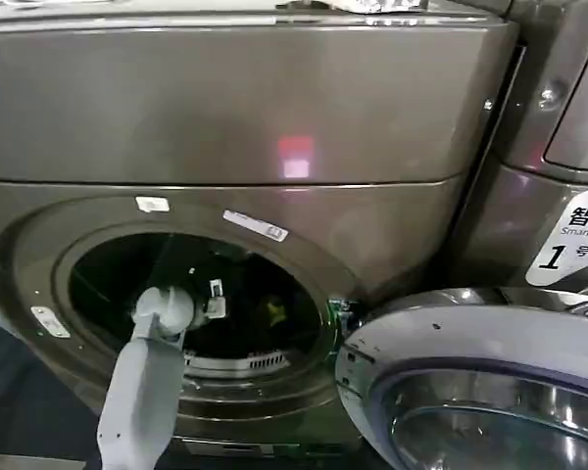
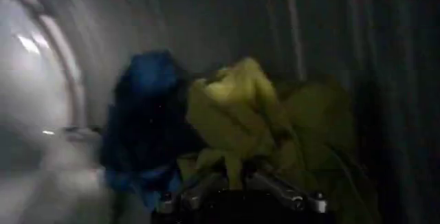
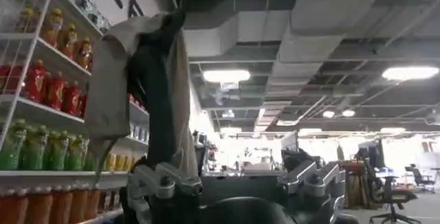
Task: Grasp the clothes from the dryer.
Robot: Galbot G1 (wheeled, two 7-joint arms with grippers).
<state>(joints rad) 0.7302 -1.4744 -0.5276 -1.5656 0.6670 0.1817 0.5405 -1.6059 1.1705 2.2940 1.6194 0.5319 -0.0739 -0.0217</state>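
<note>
Left gripper (image 2: pixel 237 187) reaching inside dryer (image 1: pixel 392 235) drum, fingers shut, just touching yellow-green and navy clothes (image 2: pixel 227 108). Right gripper (image 3: pixel 234 184) raised away from dryer, clamped on whitish-dark garment (image 3: pixel 148 88).

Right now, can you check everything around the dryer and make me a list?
Surface: dryer with its door swung open.
Job's things: blue garment and yellow-green garment heaped in the drum; whitish cloth at the right end effector.
Clutter: nothing seen.
Grippers: left end effector inside the drum, shut, at the yellow-green garment; right end effector out in the room.
Cables: nothing seen.
Surroundings: neighbouring machine; bottle shelves.
</note>
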